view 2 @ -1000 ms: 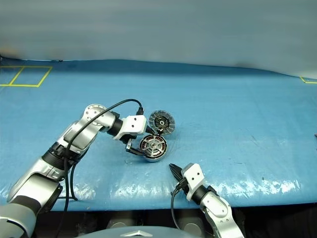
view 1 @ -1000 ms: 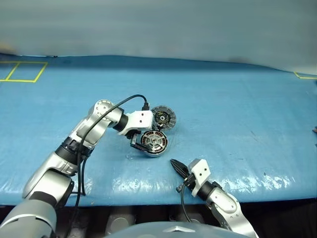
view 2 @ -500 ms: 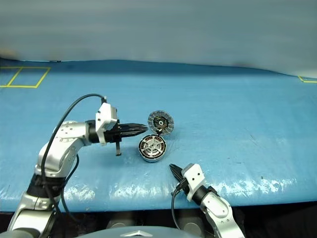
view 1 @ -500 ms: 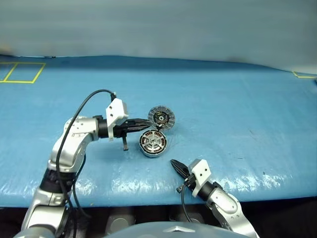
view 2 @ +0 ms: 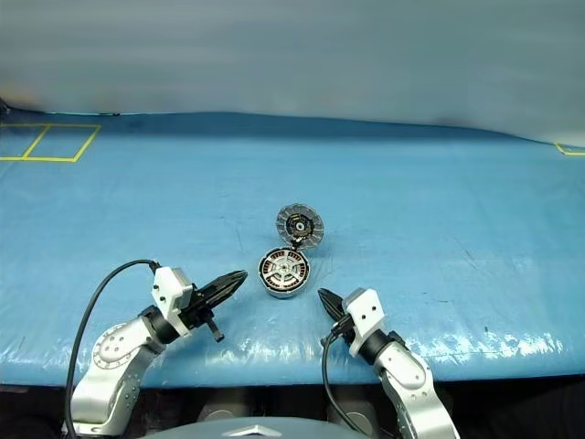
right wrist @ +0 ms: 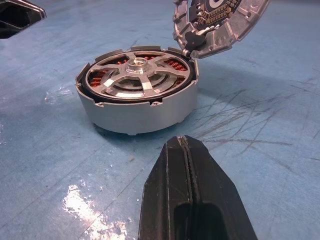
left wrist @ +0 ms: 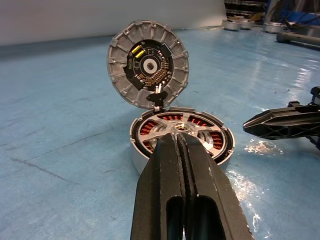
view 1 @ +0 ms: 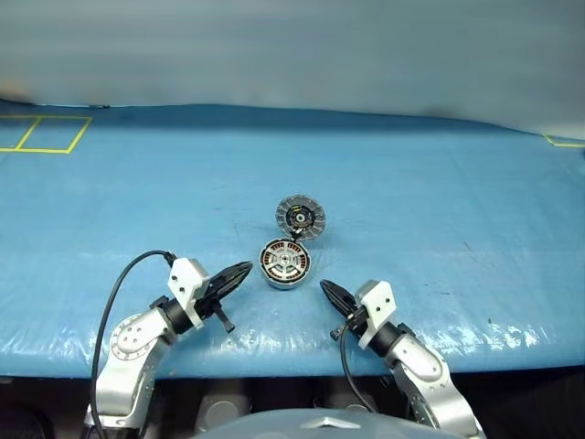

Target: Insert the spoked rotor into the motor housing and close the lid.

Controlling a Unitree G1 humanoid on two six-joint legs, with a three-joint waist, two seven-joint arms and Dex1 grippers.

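Since the earlier frame, the left hand (view 1: 239, 269) has drawn back from the motor housing (view 1: 286, 263) toward the near edge of the counter (view 1: 439, 201), and its fingers have gone from spread to pressed together, empty. Right hand (view 1: 326, 288) sits near the housing on the opposite side, fingers likewise pressed together and holding nothing. Between the two hands the housing rests on the counter with the spoked rotor (right wrist: 137, 75) seated inside, silver spokes over the copper windings. Its lid (view 1: 300, 216) stands open on the hinge at the far rim, segmented face and black centre toward the robot.

Remaining step, judged from this layout: closing the lid. Risks: a push on the upright lid from the near side would drive it further open or slide the unrestrained housing across the smooth blue sheet; a push off the hinge axis could twist the hinge; a rotor not fully seated would stop the lid from closing flush.
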